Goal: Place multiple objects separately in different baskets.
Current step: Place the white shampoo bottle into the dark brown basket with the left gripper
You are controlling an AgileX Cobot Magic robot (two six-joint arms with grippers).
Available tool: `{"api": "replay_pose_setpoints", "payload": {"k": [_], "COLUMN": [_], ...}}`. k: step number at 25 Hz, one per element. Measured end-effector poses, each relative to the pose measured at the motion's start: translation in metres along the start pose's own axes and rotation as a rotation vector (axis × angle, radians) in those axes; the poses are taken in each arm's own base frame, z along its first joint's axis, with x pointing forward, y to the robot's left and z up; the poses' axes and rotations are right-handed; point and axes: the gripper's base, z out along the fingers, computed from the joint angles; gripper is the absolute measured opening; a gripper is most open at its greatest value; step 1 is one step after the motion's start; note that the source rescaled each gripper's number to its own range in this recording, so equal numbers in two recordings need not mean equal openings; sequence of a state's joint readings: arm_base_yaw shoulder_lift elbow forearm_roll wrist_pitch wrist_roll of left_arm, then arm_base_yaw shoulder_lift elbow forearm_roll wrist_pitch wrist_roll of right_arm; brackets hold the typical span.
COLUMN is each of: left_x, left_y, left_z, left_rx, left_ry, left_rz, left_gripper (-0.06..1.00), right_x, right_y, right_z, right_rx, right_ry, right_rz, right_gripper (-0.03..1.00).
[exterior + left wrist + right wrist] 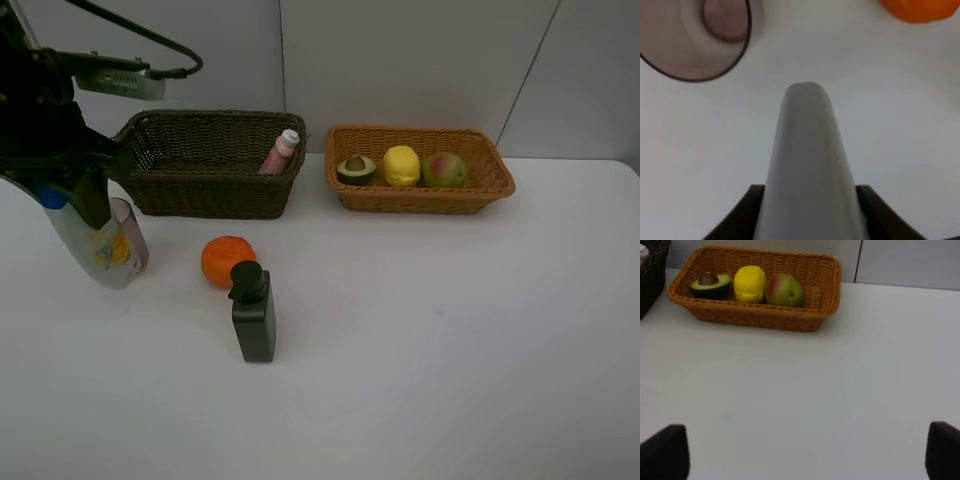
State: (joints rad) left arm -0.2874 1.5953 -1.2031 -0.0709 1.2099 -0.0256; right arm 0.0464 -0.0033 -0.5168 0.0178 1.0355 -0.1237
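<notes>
A white bottle (807, 160) is clamped between two dark fingers (746, 216) over the white table (900, 110). Beyond it stands a translucent mauve cup (670, 57), and an orange (920, 10) is partly visible.

Woven wicker basket (210, 192), smooth matt table (450, 350)

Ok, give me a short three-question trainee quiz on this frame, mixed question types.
1. True or false: the lemon lies in the tan basket.
2. Which item is in the dark basket? A) black pump bottle B) pink bottle C) orange
3. Fill in: the left gripper holds the ____.
Key: 1 true; 2 B; 3 white blue-capped bottle.
</notes>
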Motion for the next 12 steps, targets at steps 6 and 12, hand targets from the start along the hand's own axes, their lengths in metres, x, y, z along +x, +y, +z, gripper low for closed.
{"api": "replay_pose_setpoints", "payload": {"k": [6,12], "left_x": [-0.013,-0.027], "left_y": [-0.004,-0.008], "left_z": [-0.022,-0.055], "left_rx": [0.028,0.049], "left_ry": [-0.083,-0.203], "left_rz": [-0.009,-0.005], "left_gripper": [0.48,0.48], "right_x": [0.000,0.000], "right_y": [0.000,0.000], "right_z": [0.000,0.000], "right_rx": [0.000,0.000], "right_ry": [0.000,0.000], "right_rz": [0.000,0.000], "right_gripper": [1.00,1.00]}}
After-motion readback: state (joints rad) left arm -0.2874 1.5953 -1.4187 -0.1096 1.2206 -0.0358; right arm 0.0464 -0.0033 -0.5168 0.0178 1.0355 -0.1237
